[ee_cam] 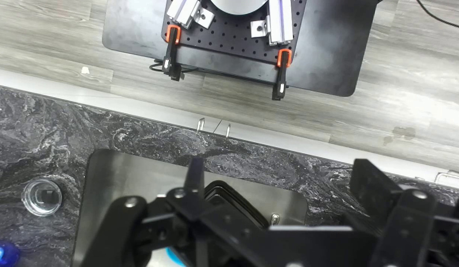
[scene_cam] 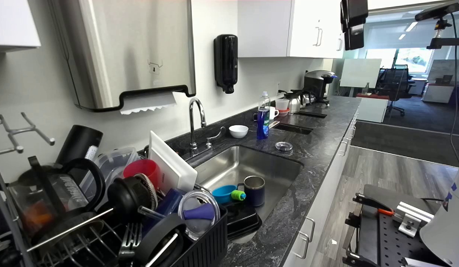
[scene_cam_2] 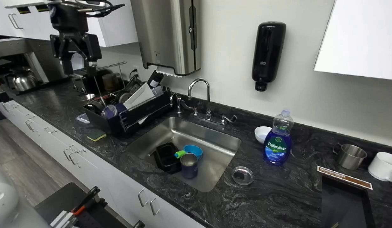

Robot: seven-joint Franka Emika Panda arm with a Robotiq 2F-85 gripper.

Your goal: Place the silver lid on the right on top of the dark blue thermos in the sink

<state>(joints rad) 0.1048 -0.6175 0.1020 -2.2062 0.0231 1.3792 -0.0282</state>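
The gripper [ee_cam: 281,176] is spread wide, empty; the thermos [scene_cam_2: 189,170] is crowded by a blue bowl [scene_cam_2: 194,149] and black tray [scene_cam_2: 166,159].

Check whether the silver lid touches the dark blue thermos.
Apart. In both exterior views, the silver lid lies on the counter, while the dark blue thermos stands in the sink, with the sink's edge between them.

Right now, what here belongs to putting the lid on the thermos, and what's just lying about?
For the job: silvery round lid, dark blue thermos mug, steel sink, open gripper.
Lying about: Palmolive bottle, white bowl, white mug, sponge, black tray.
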